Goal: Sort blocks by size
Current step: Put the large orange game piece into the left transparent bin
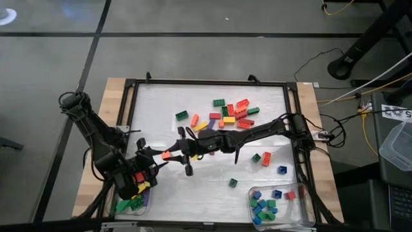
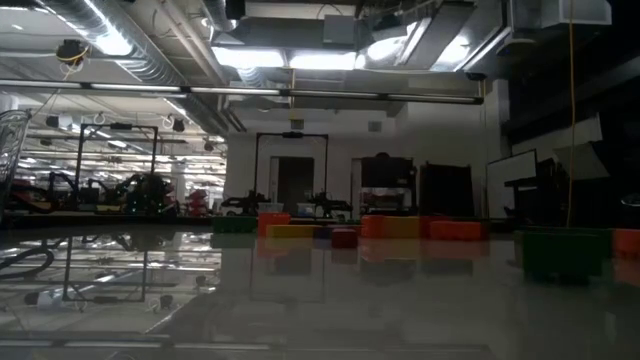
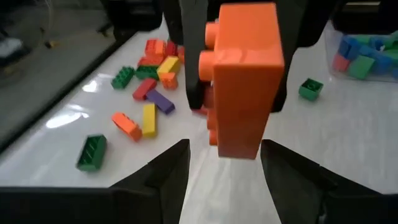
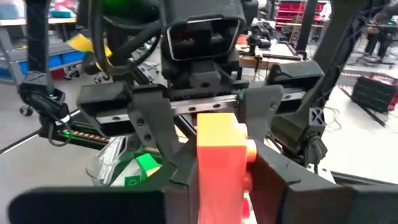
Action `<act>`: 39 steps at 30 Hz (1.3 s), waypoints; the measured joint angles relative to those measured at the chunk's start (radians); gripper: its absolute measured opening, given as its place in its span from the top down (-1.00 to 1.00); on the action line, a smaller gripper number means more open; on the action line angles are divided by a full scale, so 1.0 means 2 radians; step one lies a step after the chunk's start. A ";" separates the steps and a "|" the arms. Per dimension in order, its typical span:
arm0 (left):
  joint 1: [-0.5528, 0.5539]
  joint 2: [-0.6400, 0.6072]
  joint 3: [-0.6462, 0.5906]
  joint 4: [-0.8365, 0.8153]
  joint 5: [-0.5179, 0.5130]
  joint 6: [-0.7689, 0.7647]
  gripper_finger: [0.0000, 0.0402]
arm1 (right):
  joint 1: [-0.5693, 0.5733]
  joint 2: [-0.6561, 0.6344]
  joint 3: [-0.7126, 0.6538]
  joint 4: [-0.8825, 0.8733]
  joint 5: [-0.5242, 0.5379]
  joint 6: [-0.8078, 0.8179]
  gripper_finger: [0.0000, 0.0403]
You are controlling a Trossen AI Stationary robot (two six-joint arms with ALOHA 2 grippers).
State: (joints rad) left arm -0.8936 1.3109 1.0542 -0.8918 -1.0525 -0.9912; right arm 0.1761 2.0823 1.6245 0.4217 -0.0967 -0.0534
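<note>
Hands are meeting above the counter (image 1: pixel 154 106): the right hand (image 1: pixel 172 153) is clamping a long orange block (image 3: pixel 242 78) between the left hand's (image 1: pixel 156 156) spread fingers (image 3: pixel 155 180), which are not touching it.

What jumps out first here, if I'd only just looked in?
A long orange block sits pinched in the right claw at mid-table, facing the open left claw, like a handover. Loose blocks lie scattered across the far side of the mat, and small blocks fill a clear tray at the near right.
</note>
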 joint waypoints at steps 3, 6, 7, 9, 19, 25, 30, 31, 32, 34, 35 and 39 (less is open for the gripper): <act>0.000 0.000 0.000 0.012 -0.009 0.014 0.08 | 0.000 0.000 0.000 0.001 -0.010 -0.003 0.44; 0.000 0.000 0.000 0.028 -0.010 0.029 0.08 | 0.000 0.000 0.000 0.000 -0.010 -0.003 0.44; 0.000 0.000 0.000 0.037 -0.010 0.036 0.08 | 0.000 0.000 0.000 0.000 -0.010 -0.004 0.46; 0.004 0.000 0.000 0.053 -0.009 0.055 0.08 | 0.000 0.000 0.000 0.001 -0.010 -0.009 0.52; 0.030 0.000 0.000 0.075 0.014 0.112 0.32 | 0.000 0.000 0.000 0.002 -0.010 -0.023 0.35; 0.035 0.000 0.000 0.074 0.021 0.131 0.64 | 0.001 0.000 0.000 0.002 -0.012 -0.023 0.29; 0.035 0.000 0.000 0.066 0.057 0.131 0.64 | 0.001 -0.004 0.000 -0.014 -0.013 -0.023 0.29; 0.035 0.000 0.000 0.063 0.070 0.129 0.64 | 0.001 -0.009 -0.001 -0.026 -0.014 -0.023 0.29; 0.035 -0.001 0.002 0.053 0.086 0.125 0.64 | 0.001 -0.015 -0.001 -0.038 -0.013 -0.023 0.29; 0.034 -0.001 0.007 0.022 0.127 0.107 0.64 | -0.001 -0.031 -0.001 -0.073 -0.007 -0.024 0.29; 0.033 -0.001 0.011 0.007 0.148 0.094 0.64 | -0.001 -0.040 0.000 -0.096 0.000 -0.024 0.29; 0.029 -0.005 0.027 -0.070 0.237 0.035 0.64 | -0.001 -0.065 0.000 -0.202 0.043 -0.025 0.29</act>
State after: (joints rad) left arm -0.8350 1.3010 1.1077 -1.0309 -0.5780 -0.9216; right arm 0.1734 1.9514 1.6250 0.0172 -0.0114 -0.1033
